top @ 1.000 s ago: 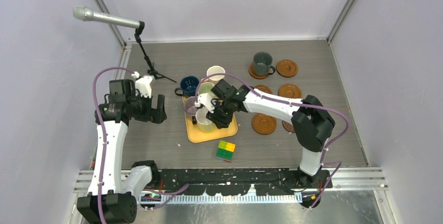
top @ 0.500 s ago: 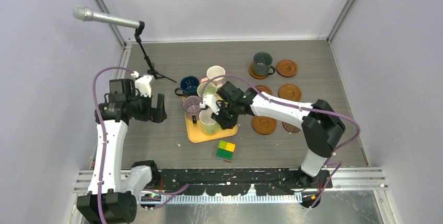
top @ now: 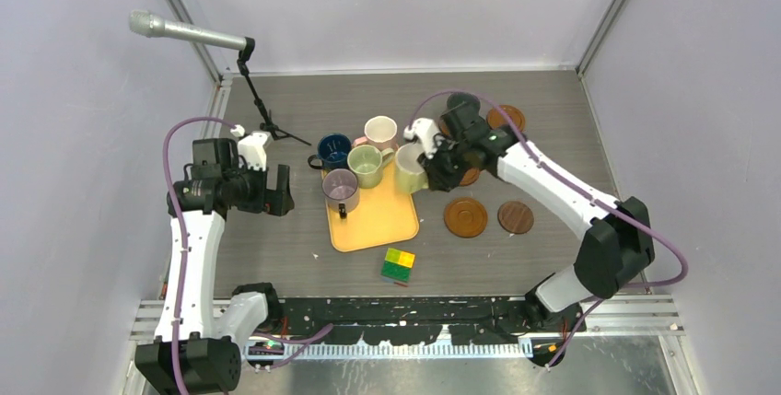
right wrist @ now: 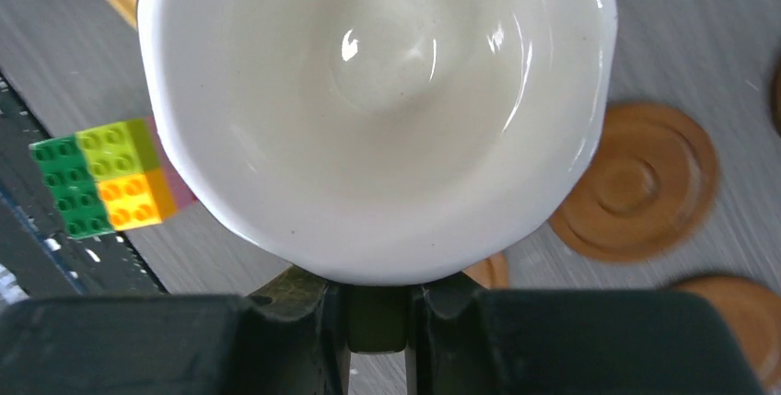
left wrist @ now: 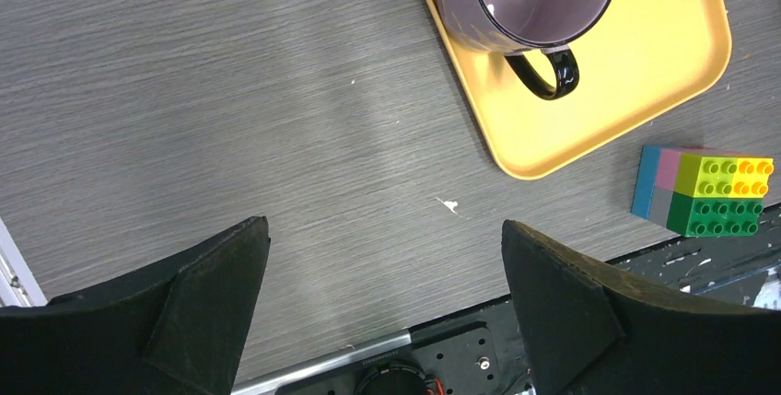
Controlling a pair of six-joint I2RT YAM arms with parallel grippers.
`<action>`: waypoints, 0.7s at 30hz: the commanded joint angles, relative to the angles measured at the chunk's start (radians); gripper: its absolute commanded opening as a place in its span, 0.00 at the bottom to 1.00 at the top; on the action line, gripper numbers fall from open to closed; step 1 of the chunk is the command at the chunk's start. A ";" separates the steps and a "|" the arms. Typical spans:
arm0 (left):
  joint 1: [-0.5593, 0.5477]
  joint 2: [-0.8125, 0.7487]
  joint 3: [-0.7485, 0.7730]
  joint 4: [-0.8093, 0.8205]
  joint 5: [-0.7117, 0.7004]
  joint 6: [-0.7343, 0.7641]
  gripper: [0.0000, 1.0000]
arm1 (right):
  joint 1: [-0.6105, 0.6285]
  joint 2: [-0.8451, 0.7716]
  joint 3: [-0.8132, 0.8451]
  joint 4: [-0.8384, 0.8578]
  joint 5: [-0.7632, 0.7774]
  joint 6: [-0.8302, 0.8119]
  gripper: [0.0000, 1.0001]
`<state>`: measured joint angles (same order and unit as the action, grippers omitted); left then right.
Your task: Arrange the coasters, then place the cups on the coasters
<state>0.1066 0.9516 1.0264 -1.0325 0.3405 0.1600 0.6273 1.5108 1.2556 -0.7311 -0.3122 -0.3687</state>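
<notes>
- Beside the tray's (top: 387, 226) right edge, right hand (top: 425, 163) is pinched narrow on the cream mug (top: 408, 170), which is upright with its mouth open to the wrist camera.
- Near it on the worktop (top: 276, 248) lie two bare coasters (top: 465, 217), side by side.
- Tray carries the mauve mug (top: 340, 187) and green mug (top: 367, 166); the blue mug (top: 332, 150) and pink-white mug (top: 379, 130) stand near its far edge.
- Left hand (top: 277, 194) is spread wide, holding nothing, left of the tray.
</notes>
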 commanded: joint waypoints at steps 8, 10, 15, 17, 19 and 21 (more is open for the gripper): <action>-0.001 0.015 0.032 0.002 0.022 -0.001 1.00 | -0.433 -0.124 0.183 -0.208 -0.101 -0.205 0.00; -0.002 0.019 0.034 0.004 0.025 -0.001 1.00 | -0.509 -0.114 0.192 -0.220 -0.099 -0.250 0.00; -0.001 0.034 0.038 0.008 0.043 -0.007 1.00 | -0.694 -0.029 0.252 -0.220 -0.117 -0.302 0.00; -0.002 0.040 0.042 0.008 0.044 -0.007 1.00 | -0.744 0.033 0.307 -0.212 -0.124 -0.304 0.00; -0.002 0.043 0.044 0.008 0.045 -0.008 1.00 | -0.783 0.084 0.346 -0.183 -0.119 -0.290 0.00; -0.002 0.048 0.046 0.007 0.048 -0.009 1.00 | -0.806 0.132 0.378 -0.141 -0.103 -0.276 0.00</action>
<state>0.1066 0.9955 1.0267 -1.0317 0.3614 0.1600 -0.1375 1.5887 1.5341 -0.9936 -0.3843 -0.6350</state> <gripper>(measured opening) 0.996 0.257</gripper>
